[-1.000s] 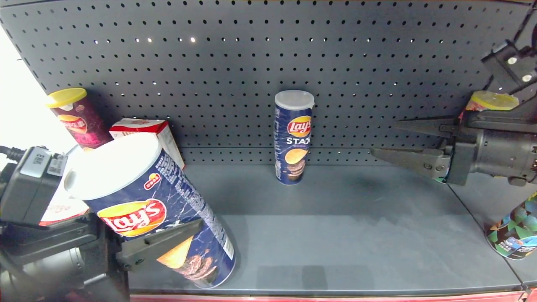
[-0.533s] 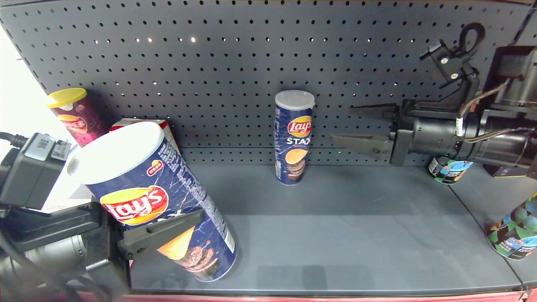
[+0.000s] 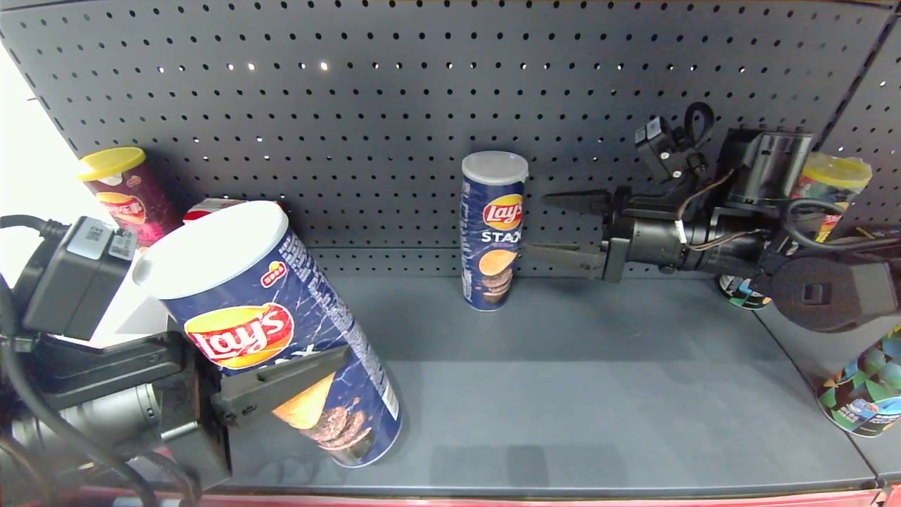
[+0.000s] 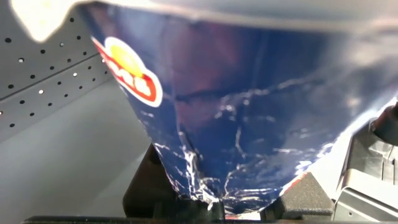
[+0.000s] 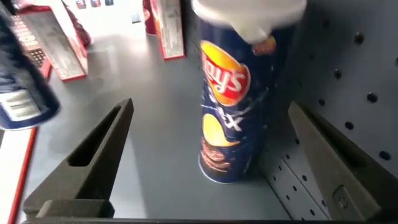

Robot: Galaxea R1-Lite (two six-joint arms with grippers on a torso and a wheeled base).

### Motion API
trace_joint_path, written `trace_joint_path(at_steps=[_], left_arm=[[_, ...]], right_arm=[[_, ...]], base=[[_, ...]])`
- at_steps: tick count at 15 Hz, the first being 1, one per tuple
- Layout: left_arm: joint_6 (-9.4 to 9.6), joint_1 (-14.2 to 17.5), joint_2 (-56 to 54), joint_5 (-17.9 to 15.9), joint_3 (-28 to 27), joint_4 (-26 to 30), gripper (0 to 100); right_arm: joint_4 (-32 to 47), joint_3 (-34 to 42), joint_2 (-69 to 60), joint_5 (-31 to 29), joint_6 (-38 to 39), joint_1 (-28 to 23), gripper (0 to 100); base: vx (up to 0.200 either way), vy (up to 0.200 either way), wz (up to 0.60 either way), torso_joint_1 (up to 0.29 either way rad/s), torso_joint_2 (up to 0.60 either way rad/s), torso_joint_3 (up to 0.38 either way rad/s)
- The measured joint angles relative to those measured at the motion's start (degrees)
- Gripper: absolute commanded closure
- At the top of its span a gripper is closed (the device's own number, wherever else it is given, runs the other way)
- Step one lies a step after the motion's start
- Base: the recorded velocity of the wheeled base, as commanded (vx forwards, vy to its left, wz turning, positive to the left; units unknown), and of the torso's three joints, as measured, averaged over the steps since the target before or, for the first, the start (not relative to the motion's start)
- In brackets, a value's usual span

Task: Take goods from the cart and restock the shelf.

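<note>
A blue chip can (image 3: 246,282) with a white lid leans tilted over the front left of the grey shelf (image 3: 598,394). My left gripper (image 3: 303,345) is shut on its lower half. In the left wrist view the can's blue wall (image 4: 249,112) sits between the two fingers (image 4: 149,193). A second blue chip can (image 3: 493,229) stands upright at the back middle, against the pegboard. My right gripper (image 3: 536,224) is open just to its right, fingers pointing at it without touching. The right wrist view shows that can (image 5: 233,106) ahead, between the spread fingers (image 5: 93,155).
A maroon can with a yellow lid (image 3: 127,197) and a red-white box (image 3: 239,211) stand at the back left. Colourful cans (image 3: 862,394) stand on the adjoining shelf at right, one with a yellow lid (image 3: 834,179) behind my right arm. The shelf's middle and front right are bare.
My right gripper has swung left along the back wall, ending close to the standing blue can. My left gripper has carried the tilted can slightly right and forward.
</note>
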Motion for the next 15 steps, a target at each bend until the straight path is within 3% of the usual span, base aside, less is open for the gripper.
trace_joint_path(at_steps=[6, 15], left_arm=[[0.00, 0.04, 1.32, 0.07, -0.45, -0.15, 100], [-0.29, 0.37, 1.57, 0.09, -0.39, -0.15, 100]], right_arm=[[-0.51, -4.17, 6.29, -0.02, 0.02, 0.06, 0], [-1.44, -3.97, 9.05, -0.02, -0.06, 2.29, 0]], base=[[0.000, 0.000, 0.00, 0.000, 0.00, 0.000], [0.000, 0.000, 0.00, 0.000, 0.00, 0.000]])
